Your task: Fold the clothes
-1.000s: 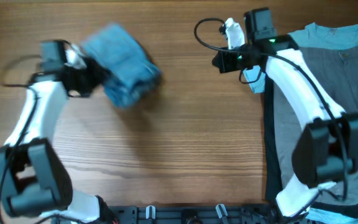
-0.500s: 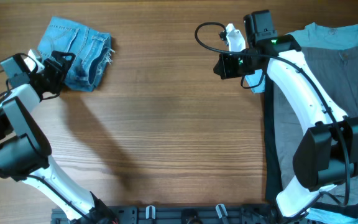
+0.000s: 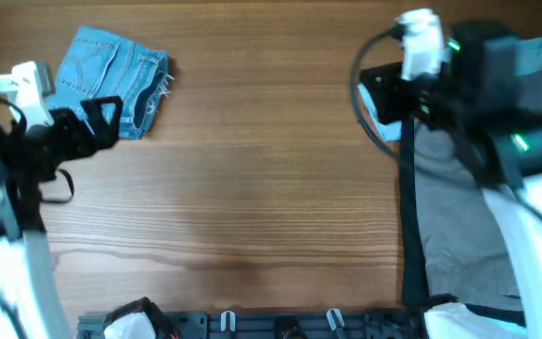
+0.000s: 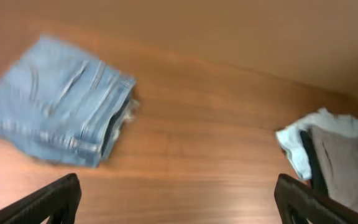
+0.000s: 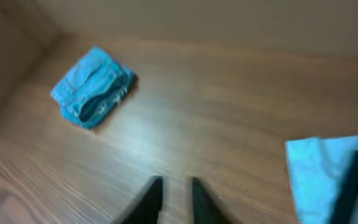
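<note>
jeans (image 3: 111, 80): folded bundle, far left of table (image 3: 271, 198) | left gripper (image 3: 104, 120): spread wide, empty, raised high near jeans | right gripper (image 5: 176, 190): fingers narrowly apart, empty, far right | grey trousers (image 3: 450, 207) on pale-blue T-shirt (image 3: 382, 105), right edge

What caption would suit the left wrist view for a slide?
Folded light-blue denim jeans lie on the wooden table, the open left gripper clear of them.

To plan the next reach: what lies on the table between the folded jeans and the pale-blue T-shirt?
Nothing: only bare wooden table lies between the folded jeans and the pale-blue T-shirt, as the overhead view shows.
</note>
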Controlling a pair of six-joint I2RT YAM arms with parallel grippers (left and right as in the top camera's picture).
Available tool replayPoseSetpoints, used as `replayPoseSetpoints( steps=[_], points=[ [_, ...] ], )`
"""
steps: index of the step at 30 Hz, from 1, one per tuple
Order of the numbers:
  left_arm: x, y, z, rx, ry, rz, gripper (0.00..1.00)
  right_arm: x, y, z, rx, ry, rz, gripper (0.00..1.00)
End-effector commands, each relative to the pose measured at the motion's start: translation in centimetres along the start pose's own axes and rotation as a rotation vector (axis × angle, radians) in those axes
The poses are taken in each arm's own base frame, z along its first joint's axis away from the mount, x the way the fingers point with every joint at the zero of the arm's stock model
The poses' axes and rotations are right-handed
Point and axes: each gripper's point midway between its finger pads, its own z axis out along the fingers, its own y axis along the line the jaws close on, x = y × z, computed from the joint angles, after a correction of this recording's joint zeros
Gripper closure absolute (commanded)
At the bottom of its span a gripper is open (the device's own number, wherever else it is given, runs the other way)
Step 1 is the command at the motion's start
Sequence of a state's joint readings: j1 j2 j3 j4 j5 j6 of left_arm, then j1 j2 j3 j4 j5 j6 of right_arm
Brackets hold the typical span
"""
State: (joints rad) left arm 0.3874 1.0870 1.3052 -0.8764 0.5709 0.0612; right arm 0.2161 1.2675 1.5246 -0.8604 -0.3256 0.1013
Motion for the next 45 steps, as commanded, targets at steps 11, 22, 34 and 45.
replayPoseSetpoints(
  steps=[11, 22, 34, 45],
  points=[
    [2.0, -4.6, -8.1, -0.075, -0.091, 0.181, 0.00, 1.7, 1.4, -6.6, 0.034, -0.037, 0.021, 0.00],
    [2.0, -4.6, -8.1, -0.074, -0.091, 0.182, 0.00, -1.9, 4.0, -14.4, 0.101, -0.349, -0.528, 0.00],
    [2.0, -4.6, -8.1, -0.075, -0.091, 0.181, 0.00, 17.6, 0.0, -6.6, 0.038, -0.446, -0.439, 0.00],
    [2.0, -4.6, -8.1, -0.075, -0.091, 0.181, 0.00, 20.5, -2.1, -0.5, 0.026, -0.615, -0.508, 0.00]
  ],
)
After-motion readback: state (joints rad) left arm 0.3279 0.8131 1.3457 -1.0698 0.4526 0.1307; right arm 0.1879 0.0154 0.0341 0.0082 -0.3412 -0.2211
